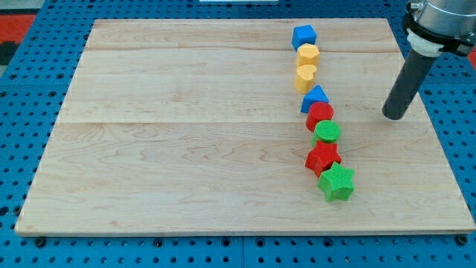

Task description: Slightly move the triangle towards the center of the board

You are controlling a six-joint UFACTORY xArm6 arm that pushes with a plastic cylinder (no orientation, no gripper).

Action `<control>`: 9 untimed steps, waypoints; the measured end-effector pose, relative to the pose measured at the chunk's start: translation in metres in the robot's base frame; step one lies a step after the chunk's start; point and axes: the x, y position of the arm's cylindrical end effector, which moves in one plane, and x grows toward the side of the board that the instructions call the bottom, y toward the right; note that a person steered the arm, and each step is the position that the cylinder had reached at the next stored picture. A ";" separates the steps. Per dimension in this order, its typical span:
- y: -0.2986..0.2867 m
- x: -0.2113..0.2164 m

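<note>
A blue triangle (pixel 314 97) lies on the wooden board (pixel 186 149), right of the middle, in a column of blocks. Above it are a yellow heart (pixel 306 77), a yellow hexagon (pixel 308 53) and a blue cube (pixel 303 36). Below it are a red block (pixel 320 115), a green round block (pixel 326 133), a red star (pixel 323 158) and a green star (pixel 336 183). My tip (pixel 393 116) stands on the board to the right of the triangle, well apart from it, touching no block.
The board lies on a blue perforated table (pixel 22 89). The board's right edge (pixel 431 126) runs close to the right of my tip. The arm's body (pixel 442 18) is at the view's top right.
</note>
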 end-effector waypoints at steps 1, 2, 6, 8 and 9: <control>0.000 0.000; -0.005 -0.001; -0.088 -0.044; -0.096 -0.027; -0.126 -0.040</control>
